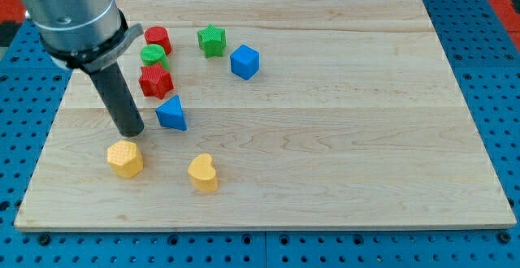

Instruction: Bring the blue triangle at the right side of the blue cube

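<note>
The blue triangle (171, 114) lies on the wooden board left of centre. The blue cube (244, 62) sits above and to the right of it, toward the view's top. My tip (132, 132) rests on the board just left of the blue triangle, a small gap apart, and just above the yellow hexagon (124, 158). The dark rod rises from the tip toward the view's top left into the grey arm body.
A red star (155, 81), a green cylinder (153, 55) and a red cylinder (158, 37) stand in a column above the triangle. A green star (211, 41) is left of the blue cube. A yellow heart (202, 173) lies below the triangle. The board (366, 138) lies on a blue perforated table.
</note>
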Available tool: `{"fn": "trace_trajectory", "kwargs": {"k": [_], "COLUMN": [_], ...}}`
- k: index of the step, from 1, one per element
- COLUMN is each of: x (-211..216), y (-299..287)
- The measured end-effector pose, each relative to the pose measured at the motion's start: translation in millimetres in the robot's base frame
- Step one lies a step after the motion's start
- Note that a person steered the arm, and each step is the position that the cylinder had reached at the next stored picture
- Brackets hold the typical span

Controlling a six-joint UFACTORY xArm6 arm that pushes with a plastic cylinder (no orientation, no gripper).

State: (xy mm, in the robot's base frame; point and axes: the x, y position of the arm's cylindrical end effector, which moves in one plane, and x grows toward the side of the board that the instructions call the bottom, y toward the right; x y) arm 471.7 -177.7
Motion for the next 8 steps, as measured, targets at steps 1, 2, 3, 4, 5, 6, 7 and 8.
{"fn": "trace_trajectory", "kwargs": {"k": [1, 2, 3, 4, 5, 6, 7, 8], "x": [-21.5, -31.3, -27.7, -21.7, -13.4, -9.1, -9.1, 10.6], "y": [4.4, 27.9, 30.0, 10.6, 27.6, 48.7, 70.9, 88.3]}}
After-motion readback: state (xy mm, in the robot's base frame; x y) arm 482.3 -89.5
